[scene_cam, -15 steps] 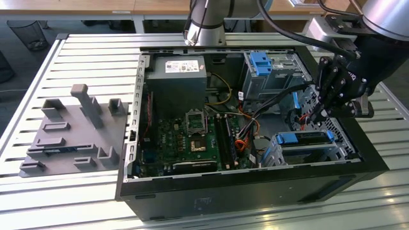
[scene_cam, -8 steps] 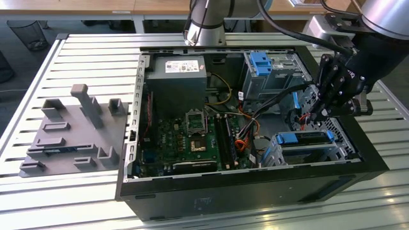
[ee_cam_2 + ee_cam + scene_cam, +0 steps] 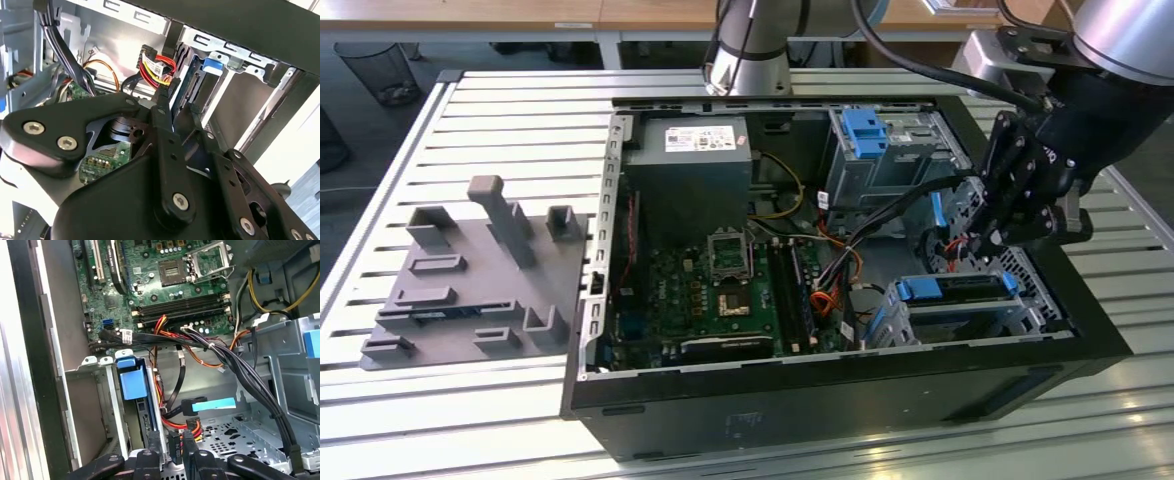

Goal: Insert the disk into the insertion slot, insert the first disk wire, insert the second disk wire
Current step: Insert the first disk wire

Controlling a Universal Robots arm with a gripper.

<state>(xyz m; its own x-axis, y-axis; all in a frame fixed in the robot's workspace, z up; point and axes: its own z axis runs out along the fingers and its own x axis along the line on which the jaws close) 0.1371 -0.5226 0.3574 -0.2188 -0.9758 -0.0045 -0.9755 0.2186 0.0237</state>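
One step of the three looks finished. The disk (image 3: 958, 288) sits inside the insertion slot (image 3: 903, 322), at the near corner of the open computer case (image 3: 827, 400) on the exterior view's right. Its blue carrier frame faces upward between the perforated metal walls. In the first wrist view the disk (image 3: 131, 385) is seen from its edge, with the blue frame held close between the walls of the cage.

The pincer (image 3: 987, 225) hangs just above this cage, inside the case. In the first wrist view the pincer (image 3: 172, 458) appears part open around a black plug (image 3: 174, 440), which belongs to the red-and-yellow wire bundle (image 3: 192, 426). The plug is just beside the rear edge of the disk. I judge that the first wire is now in work, but I cannot tell whether the plug is fully seated, because the fingers cover the joint. In the second wrist view the same wire bundle (image 3: 156, 62) runs down to the fingertips.

One more wire seems not yet connected. A cable with a light-blue tag (image 3: 212, 404) lies loose over the cage floor near the plug, and its black end points toward the disk without touching it, as far as I can see. So roughly the last step and a part of the middle one remain.
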